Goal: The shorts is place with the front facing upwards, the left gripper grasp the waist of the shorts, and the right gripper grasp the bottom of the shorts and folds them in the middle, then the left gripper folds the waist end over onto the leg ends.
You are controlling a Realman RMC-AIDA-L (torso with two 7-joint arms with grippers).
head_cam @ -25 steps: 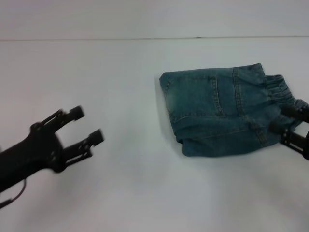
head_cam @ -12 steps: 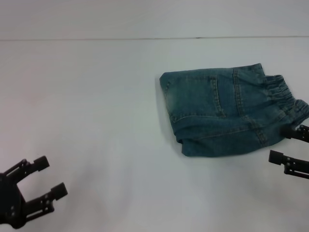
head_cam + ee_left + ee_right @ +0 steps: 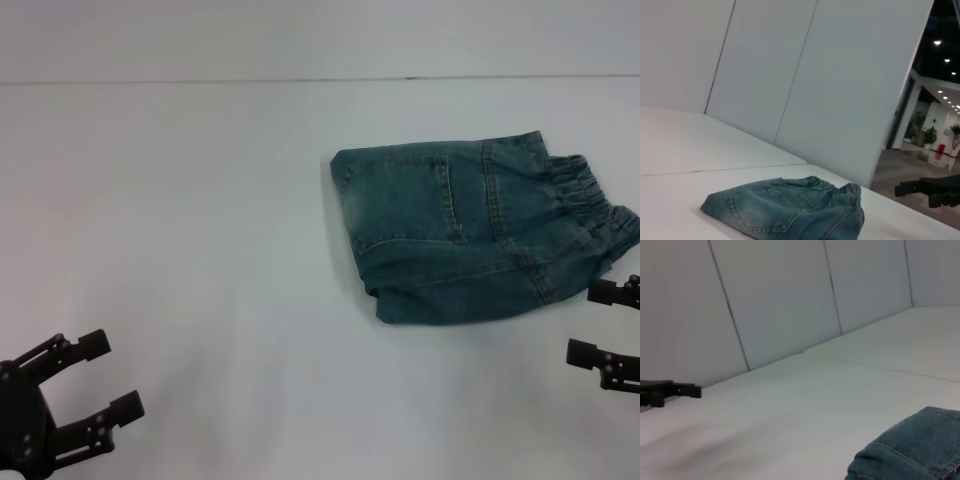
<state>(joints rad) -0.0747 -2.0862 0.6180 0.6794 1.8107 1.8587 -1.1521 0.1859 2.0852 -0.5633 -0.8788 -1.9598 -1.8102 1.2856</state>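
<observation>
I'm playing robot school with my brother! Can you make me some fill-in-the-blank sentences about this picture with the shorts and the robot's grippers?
1. The shorts are made of blue ____.
2. The shorts lie ____ into a small bundle on the white table.
3. The left gripper is open and holds ____.
4. The ruffled waist points toward the ____ gripper.

Missing words: denim; folded; nothing; right

right pincer (image 3: 604, 323) cut off at the head view's edge, left pincer (image 3: 102, 376) body partly cropped, shorts' (image 3: 475, 232) leg hems hidden
</observation>
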